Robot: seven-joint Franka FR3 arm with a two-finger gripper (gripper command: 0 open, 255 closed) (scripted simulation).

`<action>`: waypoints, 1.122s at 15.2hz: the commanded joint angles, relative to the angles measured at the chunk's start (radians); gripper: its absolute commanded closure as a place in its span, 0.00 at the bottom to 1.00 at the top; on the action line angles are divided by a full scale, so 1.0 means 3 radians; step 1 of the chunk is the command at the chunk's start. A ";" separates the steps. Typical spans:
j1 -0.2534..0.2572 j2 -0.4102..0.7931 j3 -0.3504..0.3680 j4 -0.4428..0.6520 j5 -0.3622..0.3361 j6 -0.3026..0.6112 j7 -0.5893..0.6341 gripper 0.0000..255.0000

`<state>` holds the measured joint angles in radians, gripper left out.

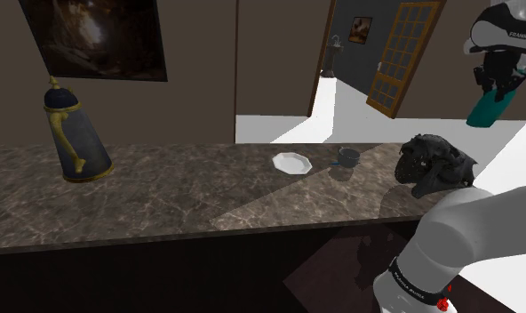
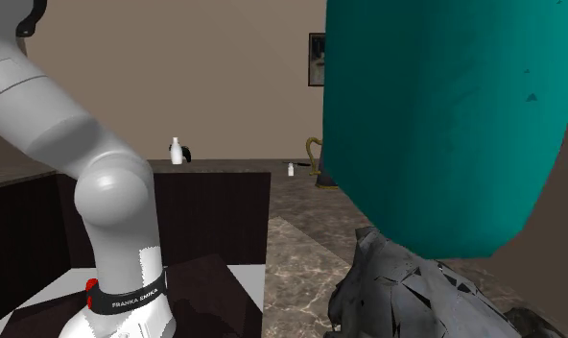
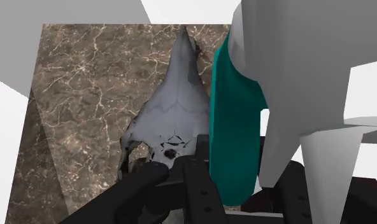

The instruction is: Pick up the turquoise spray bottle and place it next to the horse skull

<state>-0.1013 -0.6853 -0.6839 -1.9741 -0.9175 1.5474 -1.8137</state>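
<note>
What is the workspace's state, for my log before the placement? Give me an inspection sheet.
Surface: brown marble counter.
Job's things: turquoise spray bottle held in the air, not yet set down; dark horse skull lying on the counter below it.
Clutter: white plate, small cup and blue and gold jug on the counter, all apart from the skull.
Grippers: gripper shut on the bottle.
Cables: nothing seen.
Surroundings: framed picture on the wall; paned door beyond.

Marbled brown counter [image 1: 181, 191] noted. Found set on it, in a row: blue jug [image 1: 75, 133], white plate [image 1: 292, 164], cup [image 1: 348, 156], dark skull [image 1: 434, 164].
</note>
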 commanded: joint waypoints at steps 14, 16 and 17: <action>0.0753 0.0482 -0.1837 0.1163 -0.0051 0.0668 -0.1148 1.00; 0.1040 0.0509 -0.2205 0.1403 -0.0040 0.0710 -0.1297 1.00; 0.1205 0.0499 -0.2391 0.1535 -0.0052 0.0716 -0.1367 1.00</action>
<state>0.2095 -0.5364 -1.3375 -1.5436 -0.9297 1.7476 -2.2055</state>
